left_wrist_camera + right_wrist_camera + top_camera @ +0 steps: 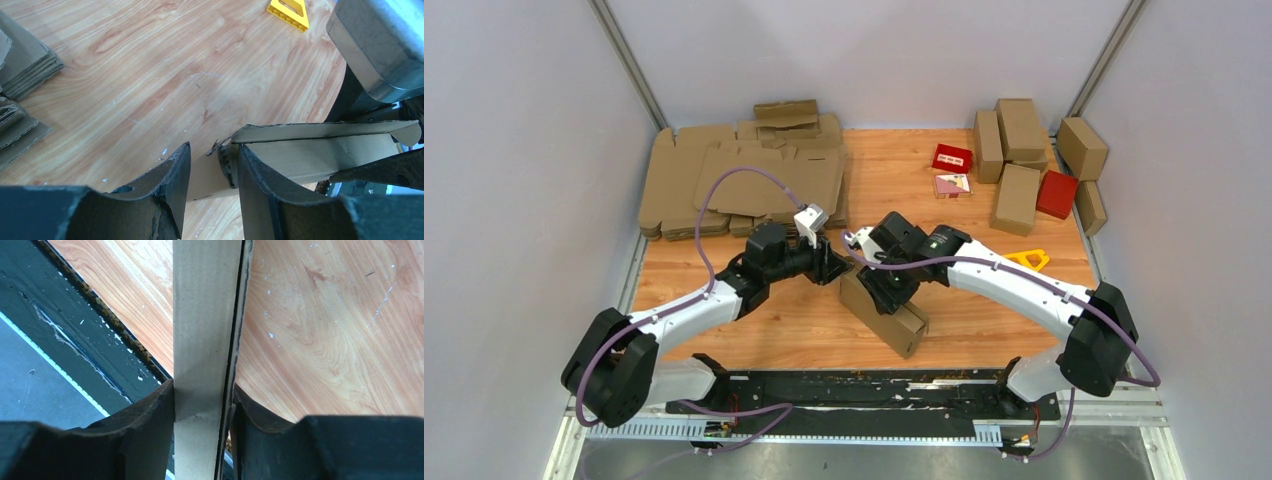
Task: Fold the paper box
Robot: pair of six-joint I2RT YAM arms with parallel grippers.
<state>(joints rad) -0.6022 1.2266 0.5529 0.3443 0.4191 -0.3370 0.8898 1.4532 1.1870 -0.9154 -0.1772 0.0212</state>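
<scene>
The paper box (894, 318) sits on the wooden table (984, 210) right under both grippers, which meet over its far end. It lies slantwise, and its near end points toward the arm bases.

The right gripper (202, 389) pinches the box across its whole narrow width. One finger (150, 412) is pressed to one face and the other finger to the opposite face, and the box runs straight out past the fingertips.

The left gripper (215, 147) straddles the end corner of the box. A ragged cardboard corner touches the inner face of one finger (252, 175), while the other finger stands a little off it with brown board showing in the gap. Whether this gripper is clamping the board or only bracketing it cannot be told. Beyond its fingertips a top flap of the box lies over a paler inner panel.

Farther out past the left gripper's fingertips, a yellow triangle (289, 11) lies on the table, and off to the side is a stack of flat brown sheets (27, 65). Well beyond the right gripper, in the back corner, stand finished brown boxes (1019, 130) and a red box (1056, 193).
</scene>
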